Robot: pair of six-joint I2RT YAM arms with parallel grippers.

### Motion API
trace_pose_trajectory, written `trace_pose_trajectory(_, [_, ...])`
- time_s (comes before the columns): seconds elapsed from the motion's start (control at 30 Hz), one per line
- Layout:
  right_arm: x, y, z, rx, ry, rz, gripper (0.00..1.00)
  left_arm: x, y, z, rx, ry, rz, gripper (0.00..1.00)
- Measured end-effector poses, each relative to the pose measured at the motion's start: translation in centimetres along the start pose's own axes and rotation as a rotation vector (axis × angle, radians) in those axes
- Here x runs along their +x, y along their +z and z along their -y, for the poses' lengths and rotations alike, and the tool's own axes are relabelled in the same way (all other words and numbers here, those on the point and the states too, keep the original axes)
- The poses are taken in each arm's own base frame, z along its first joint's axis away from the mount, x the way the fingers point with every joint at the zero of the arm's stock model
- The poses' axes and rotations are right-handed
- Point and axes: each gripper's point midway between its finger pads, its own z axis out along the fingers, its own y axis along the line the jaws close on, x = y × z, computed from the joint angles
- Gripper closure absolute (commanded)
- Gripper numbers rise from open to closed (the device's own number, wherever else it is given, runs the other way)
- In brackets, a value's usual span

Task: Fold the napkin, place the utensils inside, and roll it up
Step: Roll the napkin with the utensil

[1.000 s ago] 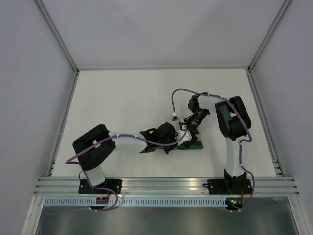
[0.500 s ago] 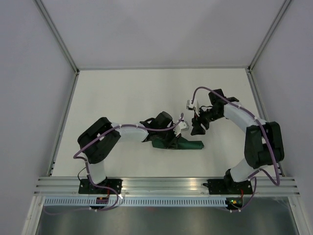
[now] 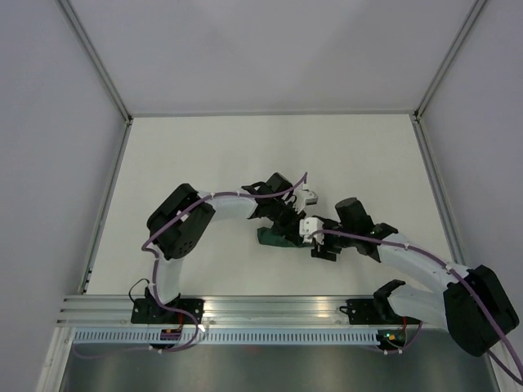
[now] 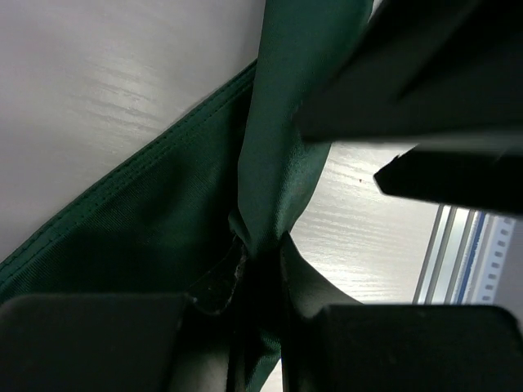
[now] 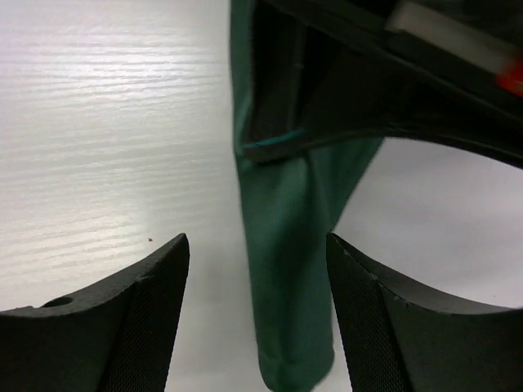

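Green cloth, dark and plain, is nearly all that shows of the napkin (image 3: 268, 238) from above. It appears as a short strip near the front middle of the white table (image 3: 204, 155). The rest is covered by the two black grippers meeting over it.

The left gripper (image 3: 285, 228) comes in from the left, clamped on the cloth. Its wrist camera shows a green fold pinched tight between dark fingers (image 4: 90, 343) and rising as a taut band, with a hemmed edge running off to the lower left. A large black shape fills that view's upper right, too close and blurred to name. A ribbed metal rail (image 4: 458, 253) shows at the right edge.

The right gripper (image 5: 257, 241) reaches in from the right, its jaws spread wide and holding nothing. Between and beyond its fingers runs a narrow rolled end of the napkin with a rounded tip. Whether the end rests on the table or hangs just above it cannot be told. What the roll holds inside is hidden.

Part of the left gripper crosses the top of this view, cut off by the frame. It carries a white strip (image 5: 453, 34) with a red patch, too blurred to read.
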Motion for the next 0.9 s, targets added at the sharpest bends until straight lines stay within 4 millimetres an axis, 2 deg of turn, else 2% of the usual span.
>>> trace_pose_trajectory(0.07, [0.4, 1.0, -1.5, -0.011, -0.059, -0.022, 0.26, -0.1, 0.1, 0.0, 0.016, -0.020, -0.010, 0.97])
trace_pose_trajectory(0.13, [0.9, 1.7, -1.8, 0.008, -0.102, -0.046, 0.26, -0.2, 0.2, 0.0, 0.028, -0.044, -0.022, 0.96])
trace_pose_trajectory(0.4, [0.7, 3.2, -1.0, 0.097, -0.206, -0.081, 0.29, -0.2, 0.2, -0.1, 0.062, -0.092, -0.045, 0.93])
trace_pose_trajectory(0.47, [0.7, 3.4, -0.8, 0.111, -0.220, -0.084, 0.38, -0.2, 0.2, 0.0, 0.064, -0.093, -0.045, 0.90])
trace_pose_trajectory(0.5, [0.8, 3.5, -0.6, 0.119, -0.225, -0.088, 0.44, -0.2, 0.2, -0.1, 0.064, -0.095, -0.046, 0.86])
trace_pose_trajectory(0.53, [0.9, 3.6, -0.5, 0.125, -0.230, -0.092, 0.56, -0.2, 0.2, -0.1, 0.066, -0.096, -0.047, 0.82])
trace_pose_trajectory(0.57, [0.9, 3.6, -0.4, 0.131, -0.236, -0.096, 0.62, -0.2, 0.2, -0.1, 0.068, -0.098, -0.048, 0.79])
trace_pose_trajectory(0.6, [0.9, 3.7, -0.2, 0.138, -0.241, -0.097, 0.65, -0.1, 0.2, 0.0, 0.073, -0.101, -0.050, 0.70])
trace_pose_trajectory(0.73, [1.1, 3.7, 0.0, 0.147, -0.247, -0.108, 0.72, -0.1, 0.1, 0.2, 0.082, -0.111, -0.054, 0.55])
trace_pose_trajectory(0.9, [1.1, 3.8, 0.1, 0.129, -0.242, -0.123, 0.75, -0.8, -0.7, -0.6, 0.011, -0.105, -0.038, 0.53])
